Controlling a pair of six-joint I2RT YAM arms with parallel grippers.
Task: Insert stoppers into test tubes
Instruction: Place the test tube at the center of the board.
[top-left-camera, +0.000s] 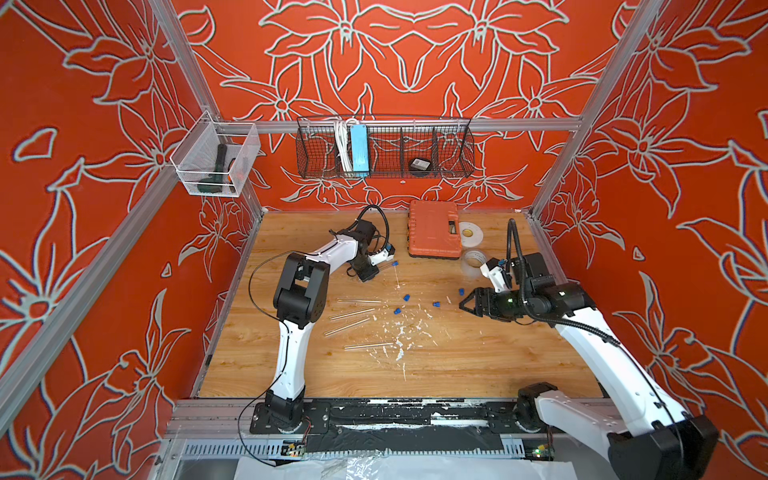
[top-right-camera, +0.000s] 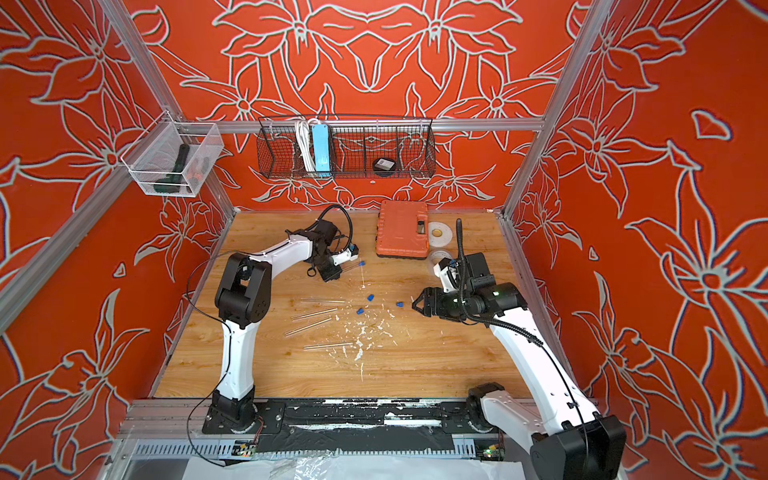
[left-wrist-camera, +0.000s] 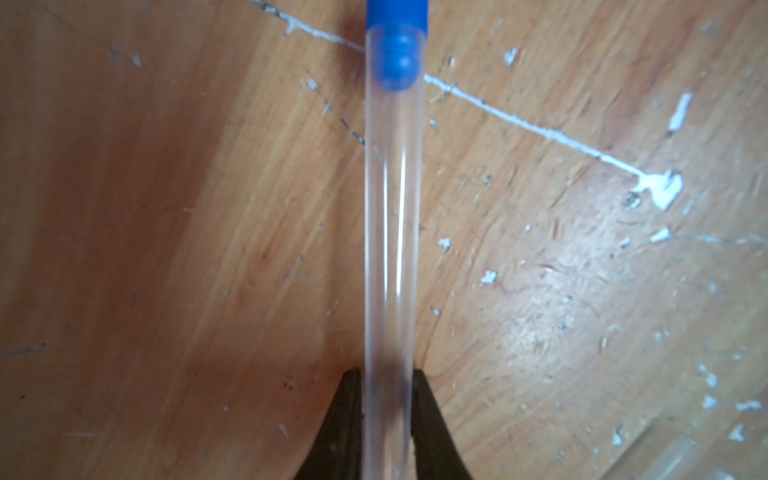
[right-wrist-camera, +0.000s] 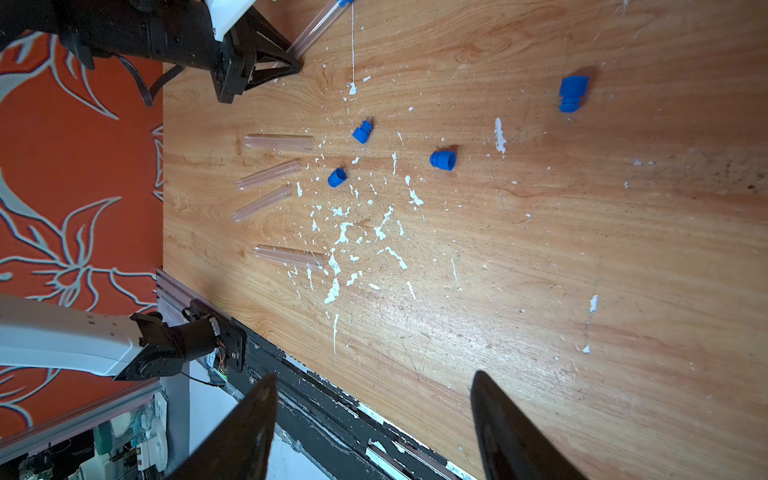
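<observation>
1. Four open tubes (top-left-camera: 352, 313) lie side by side on the worktop (top-left-camera: 478, 365).
2. Four loose stoppers (right-wrist-camera: 443, 160) lie scattered between them and the right jaws.
3. A fifth tube (left-wrist-camera: 390, 208), with a stopper (left-wrist-camera: 397, 54) seated in its end, sits between the left jaws, which are close against it. They grip it.
4. The right jaws stand apart, empty.

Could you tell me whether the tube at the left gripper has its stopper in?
In: the stopper has its ribbed end inside the tube.
</observation>
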